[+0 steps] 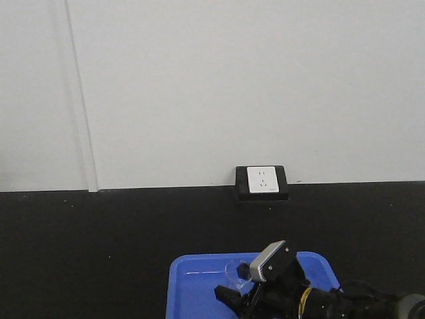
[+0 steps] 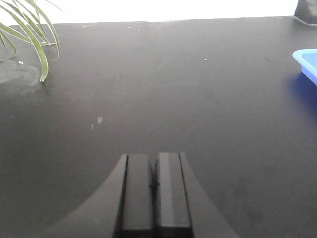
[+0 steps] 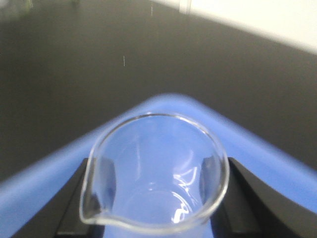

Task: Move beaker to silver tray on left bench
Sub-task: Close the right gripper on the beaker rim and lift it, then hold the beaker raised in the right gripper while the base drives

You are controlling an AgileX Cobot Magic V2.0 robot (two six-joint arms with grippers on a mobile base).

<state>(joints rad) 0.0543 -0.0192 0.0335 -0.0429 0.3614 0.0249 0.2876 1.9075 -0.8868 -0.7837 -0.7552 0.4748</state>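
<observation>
The beaker point(image 3: 153, 168), small, clear and with a pouring lip at its near left, stands between the two black fingers point(image 3: 74, 198) of my right gripper point(image 3: 156, 171). Both fingers press against its walls, so the gripper is shut on it. It sits over the bright blue tray point(image 3: 257, 148). In the front view the beaker point(image 1: 236, 272) shows faintly over that blue tray point(image 1: 192, 286), with the right gripper point(image 1: 232, 296) at the bottom edge. My left gripper point(image 2: 154, 168) hangs above the bare black bench, shut with nothing in it. The silver tray is out of view.
A corner of the blue tray point(image 2: 307, 62) shows at the right of the left wrist view. Green plant leaves point(image 2: 29, 34) hang at the far left. A white socket point(image 1: 262, 181) sits in a black housing at the back edge of the black bench point(image 1: 99, 252).
</observation>
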